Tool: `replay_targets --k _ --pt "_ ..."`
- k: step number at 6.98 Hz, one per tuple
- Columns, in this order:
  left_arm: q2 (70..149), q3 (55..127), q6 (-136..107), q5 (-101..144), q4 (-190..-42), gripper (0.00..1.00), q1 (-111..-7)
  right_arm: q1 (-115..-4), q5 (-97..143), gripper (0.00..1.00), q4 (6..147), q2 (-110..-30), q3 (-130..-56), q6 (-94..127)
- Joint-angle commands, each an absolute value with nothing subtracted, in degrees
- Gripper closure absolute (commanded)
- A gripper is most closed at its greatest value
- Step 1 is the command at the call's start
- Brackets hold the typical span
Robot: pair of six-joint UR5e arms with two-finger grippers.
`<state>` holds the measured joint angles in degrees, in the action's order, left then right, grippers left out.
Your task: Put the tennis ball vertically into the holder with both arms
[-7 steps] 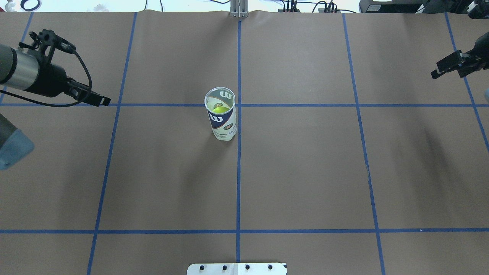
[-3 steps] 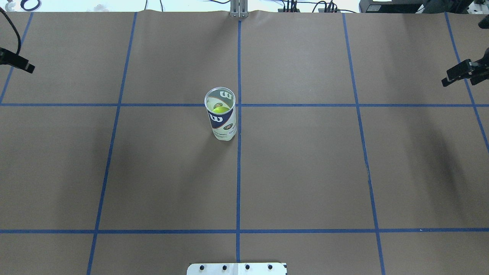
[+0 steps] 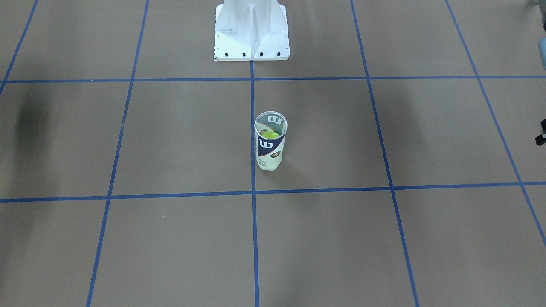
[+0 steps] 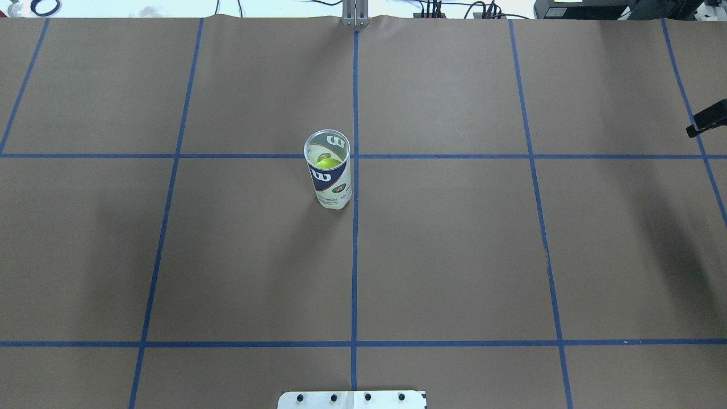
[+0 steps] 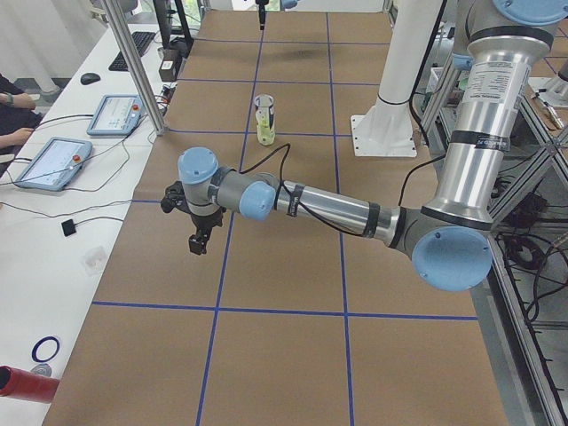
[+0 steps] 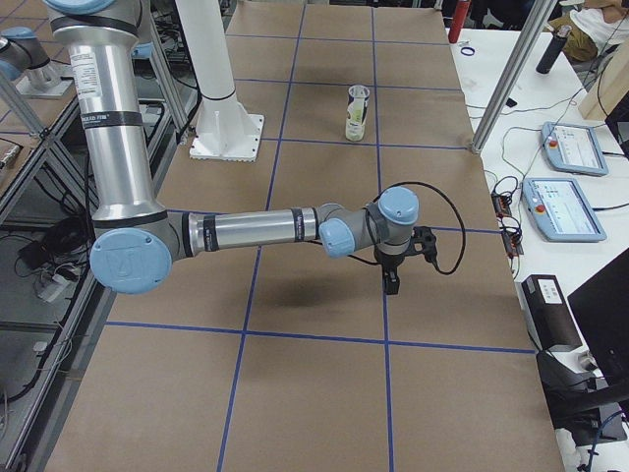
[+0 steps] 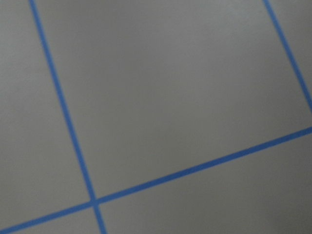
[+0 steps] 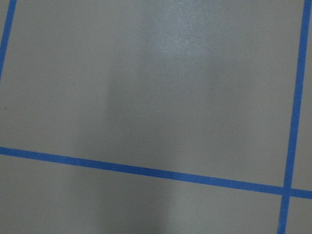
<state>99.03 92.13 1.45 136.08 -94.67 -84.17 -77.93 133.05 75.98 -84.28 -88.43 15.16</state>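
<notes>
The holder (image 4: 329,180), a clear tube with a navy-and-white "W" label, stands upright near the table's middle. It also shows in the front view (image 3: 269,150) and both side views (image 5: 264,120) (image 6: 358,113). A yellow-green tennis ball (image 4: 328,163) sits inside it, below the rim. Both grippers are far from it. Only a black tip of my right gripper (image 4: 707,122) shows at the overhead view's right edge; the right side view shows it pointing down (image 6: 391,283). My left gripper (image 5: 197,240) hangs over the table's left end. Both are open.
The white metal base (image 3: 251,34) stands at the robot's side of the table. Blue tape lines (image 4: 354,255) cross the brown paper. Tablets lie on side tables (image 5: 53,164) (image 6: 565,147). Both wrist views show only paper and tape.
Both arms have drawn outward, away from the holder. The left gripper has left the overhead view on the left. The right gripper has slid to the right edge. The holder has not moved.
</notes>
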Motion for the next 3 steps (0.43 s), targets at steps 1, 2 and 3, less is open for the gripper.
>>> replay_targets --k 1,2,3 --pt "94.85 90.54 4.13 136.24 -93.34 0.0 -87.53 -83.9 138.83 0.0 76.11 -88.84 -88.5 9.97" --pt "92.05 89.92 4.22 135.62 -94.12 0.0 -87.45 -85.85 140.08 0.0 76.11 -90.6 -88.59 9.58" --pt "91.59 89.91 4.04 134.75 -94.48 0.0 -87.36 -87.26 140.1 0.0 76.2 -91.49 -89.03 9.58"
